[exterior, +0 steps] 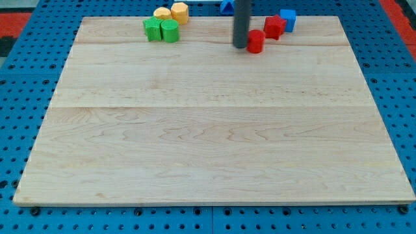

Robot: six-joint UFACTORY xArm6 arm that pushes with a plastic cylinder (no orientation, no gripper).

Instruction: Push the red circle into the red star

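Note:
The red circle (256,41) stands near the view's top, right of centre. My tip (240,46) touches its left side, and the dark rod rises from there out of the view's top. The red star (273,27) sits just up and to the right of the red circle, very close to it; I cannot tell if they touch.
A blue cube (288,19) sits right of the red star. Another blue block (226,6) shows behind the rod at the top edge. Two green blocks (161,30) and two yellow blocks (171,13) cluster at the top left of the wooden board (208,130).

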